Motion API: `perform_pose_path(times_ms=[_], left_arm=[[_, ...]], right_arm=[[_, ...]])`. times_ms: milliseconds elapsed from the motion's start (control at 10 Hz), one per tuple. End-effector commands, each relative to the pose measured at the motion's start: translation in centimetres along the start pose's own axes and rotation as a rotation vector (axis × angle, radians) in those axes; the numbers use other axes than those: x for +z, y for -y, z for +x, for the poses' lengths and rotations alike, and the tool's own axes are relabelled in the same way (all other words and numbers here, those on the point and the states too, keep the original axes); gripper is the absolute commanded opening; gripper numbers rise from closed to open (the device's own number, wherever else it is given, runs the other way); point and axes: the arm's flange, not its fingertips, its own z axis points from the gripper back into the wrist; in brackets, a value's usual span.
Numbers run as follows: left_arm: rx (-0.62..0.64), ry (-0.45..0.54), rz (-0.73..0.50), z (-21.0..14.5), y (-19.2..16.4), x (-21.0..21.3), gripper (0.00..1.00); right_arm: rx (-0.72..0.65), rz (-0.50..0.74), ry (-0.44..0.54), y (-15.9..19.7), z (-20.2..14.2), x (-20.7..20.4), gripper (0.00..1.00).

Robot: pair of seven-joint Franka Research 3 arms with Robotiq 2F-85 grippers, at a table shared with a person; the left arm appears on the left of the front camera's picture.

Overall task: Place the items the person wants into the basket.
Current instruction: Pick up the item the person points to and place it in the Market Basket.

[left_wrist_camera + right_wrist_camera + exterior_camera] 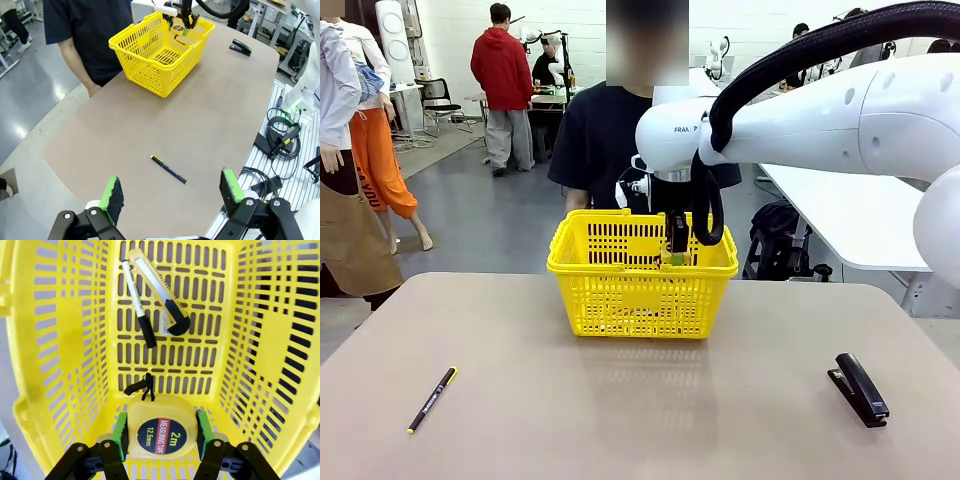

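Yellow plastic shopping basket (642,290) with slotted lattice sides at centre of the front view, on a beige tabletop (640,420), near the far edge. Right gripper (677,252) reaching down from the upper right of that frame over the basket's open top, jaws closed on a small round yellow-and-black tape measure (160,432) with a label reading "MEASURING TAPE 2m". In the right wrist view, tape measure at lower centre, pressed between the green pads (120,436) on both sides, a short black wrist loop sticking out of its upper edge, held above the basket floor.

On the basket floor (165,360), in the upper centre of the right wrist view: a yellow-and-black utility knife (159,292) lying on a slant, and just beside it on the left a white marker with a black cap (138,304), cap end toward the frame's centre; the two close together, possibly touching near the cap.

Left gripper (172,192) at the bottom edge of the left wrist view, jaws spread wide with nothing between them, hovering above the tabletop's near side. A thin black pen with a yellow tip (168,169) lying on the table below it; at lower left in the front view. A black stapler (860,388) at lower right of the front view, well apart from the basket.

Person in a dark navy short-sleeved T-shirt (600,135) standing behind the basket, upper centre of the front view.
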Motion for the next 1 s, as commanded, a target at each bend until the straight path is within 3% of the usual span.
perform_pose_path(times_ms=[0, 500, 800, 900], left_arm=[[-0.017, 0.016, 0.0, -0.1, -0.2, 0.0, 1.0], [-0.017, 0.016, 0.0, -0.1, -0.2, 0.0, 1.0], [-0.017, 0.016, 0.0, -0.1, -0.2, 0.0, 1.0], [-0.017, 0.016, 0.0, -0.1, -0.2, 0.0, 1.0]], right_arm=[[0.039, 0.06, 0.029, 1.0, 0.1, -0.1, 0.65], [0.055, 0.104, 0.04, 1.4, -0.1, -1.4, 0.67], [0.052, 0.091, 0.057, 1.2, -0.7, -0.9, 0.96], [0.051, 0.089, 0.06, 1.1, -0.8, -0.8, 1.0]])
